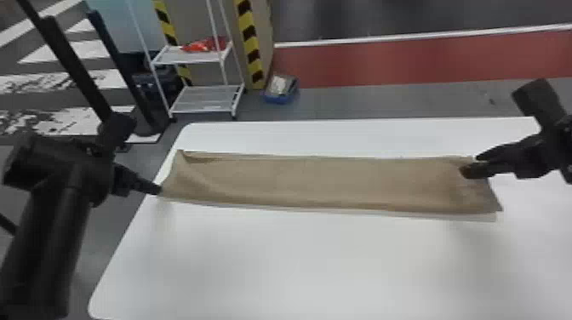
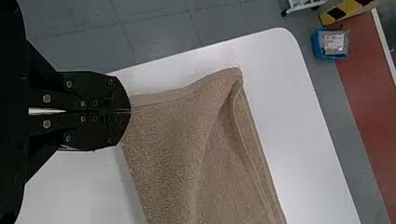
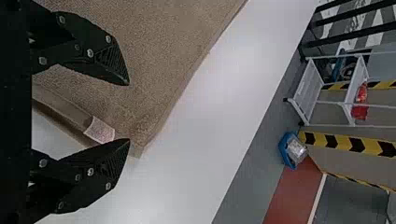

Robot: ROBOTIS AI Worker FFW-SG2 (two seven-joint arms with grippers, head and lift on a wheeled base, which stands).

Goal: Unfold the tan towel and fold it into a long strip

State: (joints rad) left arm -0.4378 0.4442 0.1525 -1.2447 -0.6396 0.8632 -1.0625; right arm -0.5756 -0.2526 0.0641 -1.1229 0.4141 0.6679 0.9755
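white surface [image 1: 276, 264] spreads beneath the left gripper [image 2: 130, 111], closed on the tan towel [image 1: 319, 183]; strip-folding seems underway, the open right gripper [image 3: 129, 112] probably needing to pinch the end below it.

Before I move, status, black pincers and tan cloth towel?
Left pincer shut on towel, near-left corner. Right pincer open at its right end. Towel strip-shaped, creased.
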